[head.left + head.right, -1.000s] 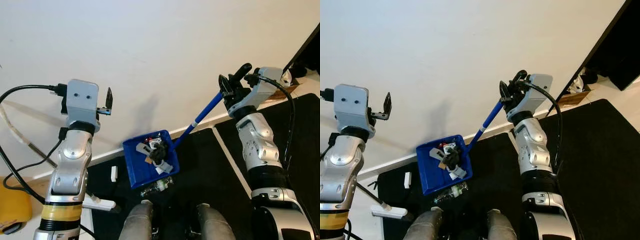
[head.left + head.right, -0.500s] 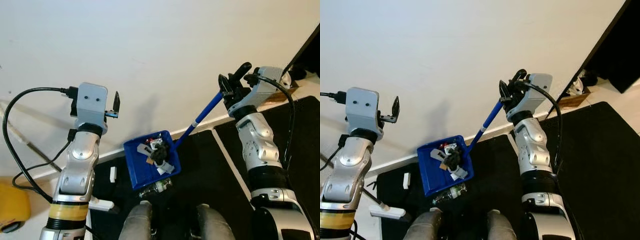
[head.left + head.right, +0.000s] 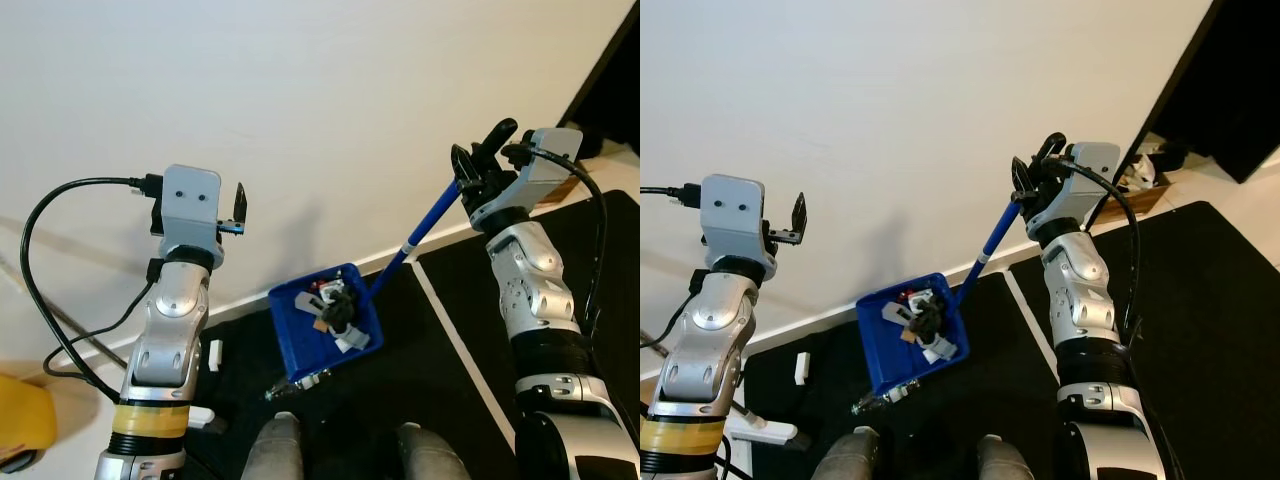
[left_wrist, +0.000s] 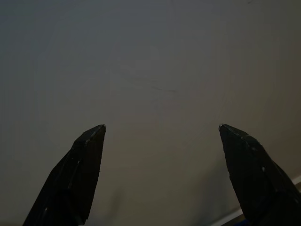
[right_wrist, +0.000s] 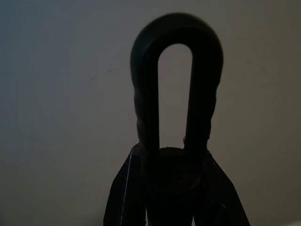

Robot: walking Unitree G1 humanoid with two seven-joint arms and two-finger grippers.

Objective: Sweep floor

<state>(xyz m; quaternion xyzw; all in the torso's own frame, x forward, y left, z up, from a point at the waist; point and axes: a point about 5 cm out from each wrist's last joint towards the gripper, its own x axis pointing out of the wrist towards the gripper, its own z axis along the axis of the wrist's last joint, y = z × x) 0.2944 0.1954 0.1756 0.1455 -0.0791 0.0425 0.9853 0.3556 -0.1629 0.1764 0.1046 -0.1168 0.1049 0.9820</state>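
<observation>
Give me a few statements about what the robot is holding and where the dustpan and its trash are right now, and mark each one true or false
1. The right gripper is shut on the top of the dustpan handle. True.
2. The blue dustpan is empty. False: it holds a pile of debris.
3. The left gripper grips a broom. False: its fingers are open, holding nothing, facing the white wall.
4. A clear plastic bottle lies on the black mat beside the dustpan. True.
5. The dustpan handle is red. False: it is blue with a white band.
</observation>
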